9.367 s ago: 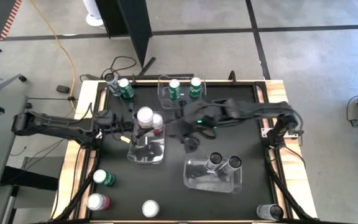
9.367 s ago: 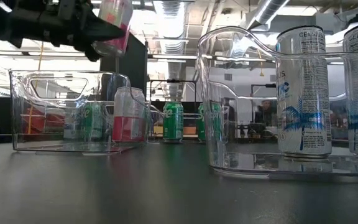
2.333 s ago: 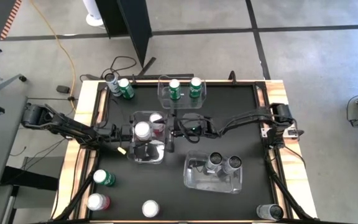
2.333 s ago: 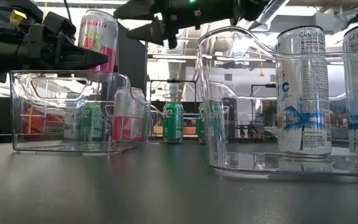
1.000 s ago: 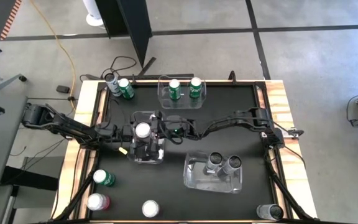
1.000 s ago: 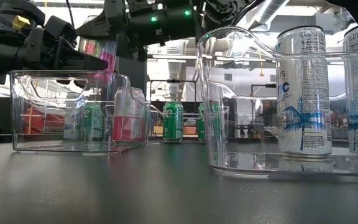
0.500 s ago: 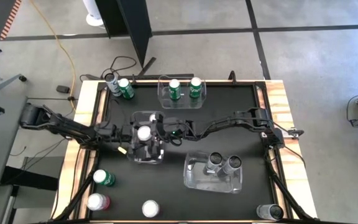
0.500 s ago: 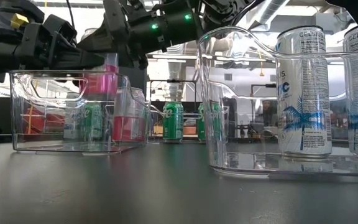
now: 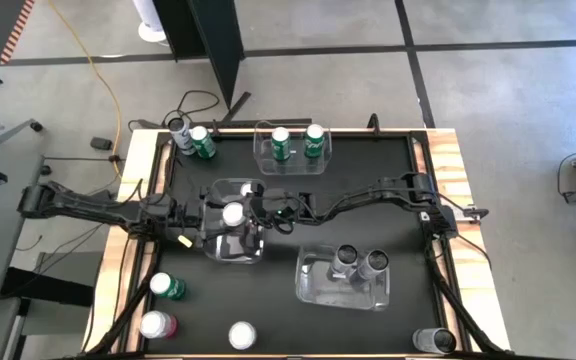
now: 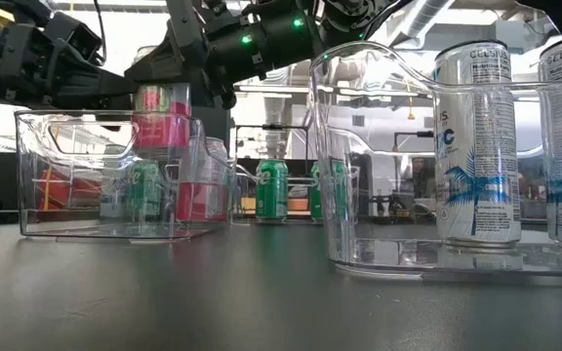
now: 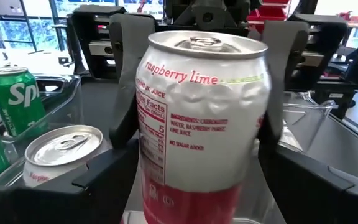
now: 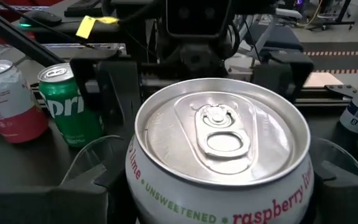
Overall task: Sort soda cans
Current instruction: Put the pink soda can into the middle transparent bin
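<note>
Right end effector (image 9: 255, 213): reaches in from the right over the middle of the worktop (image 9: 378, 205); its fingers are clamped on the sides of the raspberry lime can (image 9: 233, 213).
Left end effector (image 9: 210, 215): comes from the left to meet the same can; its fingers stand apart on either side, wider than the can.
Raspberry lime can: upright, red-pink and white with a silver top, held over the middle bin (image 9: 230, 257), its lower part just below the bin's rim in the low view.
Middle bin: clear plastic; a second red-pink can (image 10: 199, 185) stands in it on the far side.
Far bin (image 9: 293, 166): holds two green cans (image 9: 281, 141), side by side.
Near right bin (image 9: 343, 292): holds two dark cans (image 9: 347, 258), touching.
Far left corner: a dark can (image 9: 178, 127) just beside a green can (image 9: 202, 141), both loose.
Near left edge: a loose green can (image 9: 165, 286), a loose red-pink can (image 9: 155, 325) and a silver-topped can (image 9: 241, 335).
Near right corner: one lone dark can (image 9: 433, 340).
</note>
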`<state>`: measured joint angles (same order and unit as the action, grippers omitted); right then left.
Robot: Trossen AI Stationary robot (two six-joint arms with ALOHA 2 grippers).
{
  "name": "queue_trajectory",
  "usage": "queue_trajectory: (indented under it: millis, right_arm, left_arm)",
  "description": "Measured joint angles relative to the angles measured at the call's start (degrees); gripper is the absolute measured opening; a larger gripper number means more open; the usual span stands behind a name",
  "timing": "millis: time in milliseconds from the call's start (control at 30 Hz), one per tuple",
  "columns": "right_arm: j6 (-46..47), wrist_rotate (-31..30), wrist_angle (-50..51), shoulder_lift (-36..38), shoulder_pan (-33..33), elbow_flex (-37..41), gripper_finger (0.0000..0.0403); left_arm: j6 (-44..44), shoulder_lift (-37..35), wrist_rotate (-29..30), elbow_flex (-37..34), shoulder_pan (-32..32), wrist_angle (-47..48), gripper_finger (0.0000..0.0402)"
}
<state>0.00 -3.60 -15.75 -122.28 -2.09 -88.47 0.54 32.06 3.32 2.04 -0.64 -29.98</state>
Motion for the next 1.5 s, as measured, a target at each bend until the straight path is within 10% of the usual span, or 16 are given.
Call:
queue_trajectory:
  millis: [333, 900, 1300, 1500]
  right_arm:
    - [1.9, -0.6, -5.7, -0.3, 0.1, 6.9, 0.0285]
    - [2.6, -0.9, -6.3, -0.4, 1.8, 7.5, 0.0285]
    - [3.2, -1.0, -5.6, -0.4, 1.9, 7.5, 0.0285]
    - [4.1, -1.0, -5.6, -0.4, 1.9, 7.5, 0.0284]
  left_arm:
    - [-1.4, -14.4, 0.0, 0.0, 0.0, 3.4, 0.0317]
    - [0.0, -8.2, 5.0, 0.0, 0.0, 5.4, 0.031]
    - [-0.5, 7.4, 10.2, 2.9, 0.0, -3.3, 0.0025]
    - [0.6, 13.7, 10.9, 6.3, 0.0, -4.1, 0.0003]
